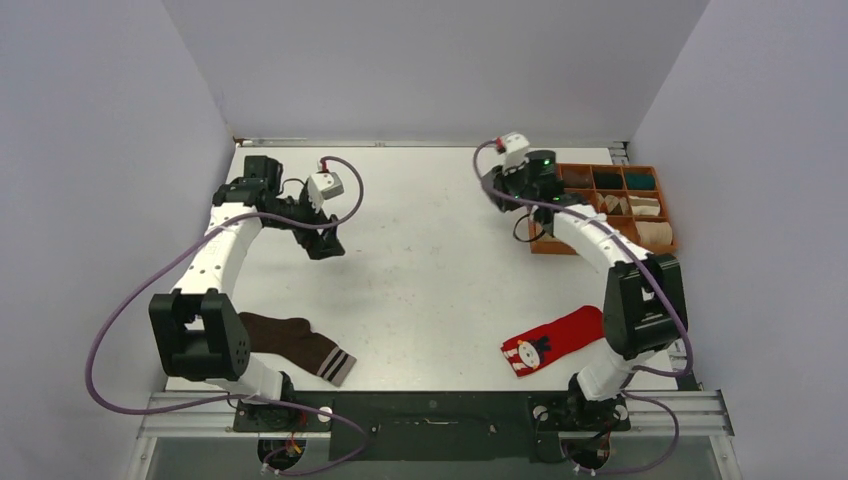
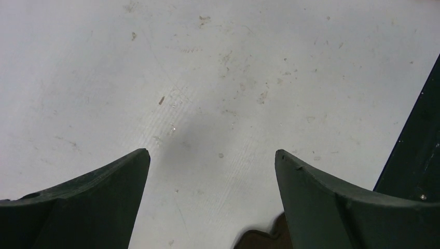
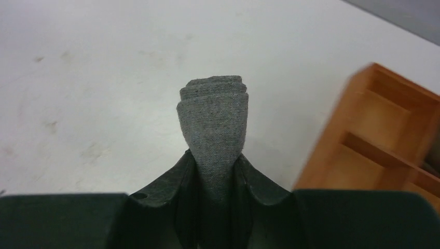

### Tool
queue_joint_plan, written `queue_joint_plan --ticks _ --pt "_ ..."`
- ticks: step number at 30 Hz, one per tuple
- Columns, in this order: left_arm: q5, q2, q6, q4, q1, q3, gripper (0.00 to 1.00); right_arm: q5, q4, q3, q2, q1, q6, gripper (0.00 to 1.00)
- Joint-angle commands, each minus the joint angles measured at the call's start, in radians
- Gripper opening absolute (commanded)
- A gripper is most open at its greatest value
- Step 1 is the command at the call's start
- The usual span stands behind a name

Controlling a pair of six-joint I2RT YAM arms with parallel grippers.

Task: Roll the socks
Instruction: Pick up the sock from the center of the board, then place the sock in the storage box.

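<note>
The right gripper (image 3: 215,157) pinches the grey sock (image 3: 214,114) beside the wooden tray (image 3: 334,137).

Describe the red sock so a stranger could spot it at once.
On the table, look at the near right corner beside the right arm. The red sock lies flat there. Unlike the brown sock at the near left, it bears a white cartoon figure.
</note>
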Motion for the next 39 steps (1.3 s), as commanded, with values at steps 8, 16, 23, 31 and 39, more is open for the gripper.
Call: queue_joint_plan --ticks 8,16,23,31,39 --pt "-0.134 -0.075 -0.070 0.051 0.041 -0.150 0.88 0.369 -0.109 0.223 0.127 -0.326 0.020 0.05" --pt "-0.129 -0.055 -0.069 0.070 0.053 -0.186 0.88 0.399 -0.081 0.209 0.249 -0.397 -0.010 0.05" --pt "-0.115 -0.043 -0.063 0.067 0.053 -0.197 0.88 0.323 -0.068 0.178 0.309 -0.457 -0.005 0.05" --pt "-0.107 -0.021 -0.066 0.072 0.053 -0.191 0.88 0.144 0.017 0.135 0.352 -0.503 -0.047 0.05" --pt "-0.102 -0.005 -0.073 0.073 0.053 -0.192 0.88 0.135 -0.014 0.183 0.425 -0.507 -0.038 0.05"
